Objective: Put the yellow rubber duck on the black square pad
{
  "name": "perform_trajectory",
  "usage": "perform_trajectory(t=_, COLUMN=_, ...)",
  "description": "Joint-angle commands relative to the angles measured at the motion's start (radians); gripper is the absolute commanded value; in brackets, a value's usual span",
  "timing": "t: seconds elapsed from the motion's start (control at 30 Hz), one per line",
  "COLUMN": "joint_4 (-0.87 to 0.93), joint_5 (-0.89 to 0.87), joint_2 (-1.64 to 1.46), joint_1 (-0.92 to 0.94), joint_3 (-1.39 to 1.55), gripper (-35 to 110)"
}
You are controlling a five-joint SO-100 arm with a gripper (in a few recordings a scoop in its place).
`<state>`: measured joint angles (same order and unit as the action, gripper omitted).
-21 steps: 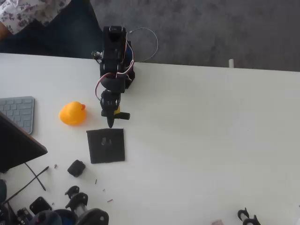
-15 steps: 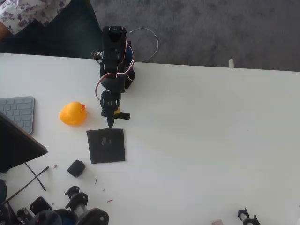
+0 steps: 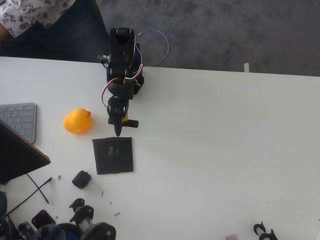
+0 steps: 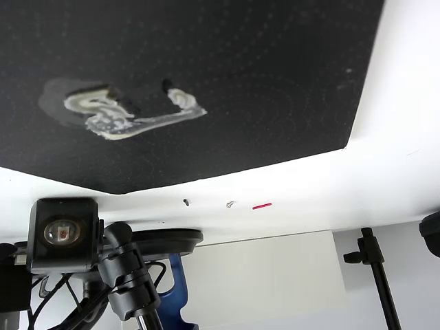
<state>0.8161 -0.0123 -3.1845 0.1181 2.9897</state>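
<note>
From overhead, you can't tell how the gripper (image 3: 118,131) jaws stand just above the black square pad (image 3: 113,155); they're too small. In the wrist view the pad (image 4: 206,75) is cut off at the top and left edges.

Black arm (image 3: 121,70), red-and-white cables, small yellow part beside its pincer (image 3: 118,131).

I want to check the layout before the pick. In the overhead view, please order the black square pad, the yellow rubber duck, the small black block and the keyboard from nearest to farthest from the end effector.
From the end effector:
1. black square pad, just below the tip.
2. yellow rubber duck, to the left.
3. small black block, lower left, past the pad.
4. keyboard, at the left edge.
</note>
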Motion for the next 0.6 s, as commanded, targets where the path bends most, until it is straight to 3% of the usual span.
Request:
perform_trajectory(t=0.0, joint_4=-0.008, joint_5=-0.015, joint_2=-0.02, joint_1=-0.008, joint_3=-0.003, gripper=3)
perform_trajectory(t=0.57, joint_4=-0.012, joint_5=-0.011, joint_2=-0.021, joint_1=-0.008, joint_3=-0.078, gripper=4)
